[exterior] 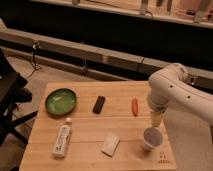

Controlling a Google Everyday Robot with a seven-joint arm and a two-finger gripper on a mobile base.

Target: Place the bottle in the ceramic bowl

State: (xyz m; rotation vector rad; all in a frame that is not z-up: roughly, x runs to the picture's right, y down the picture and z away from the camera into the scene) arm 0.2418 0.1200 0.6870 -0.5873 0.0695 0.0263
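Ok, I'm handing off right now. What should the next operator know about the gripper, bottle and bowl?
Gripper: hangs at the right side of the table, just above the cup, far from the bottle.
Bottle: lies flat at the front left, cap toward the bowl.
Bowl: left rear, just behind the bottle.
Done: nothing; bottle not yet grasped.
Left: cross to the left, grasp the bottle, lift it, set it in the bowl.
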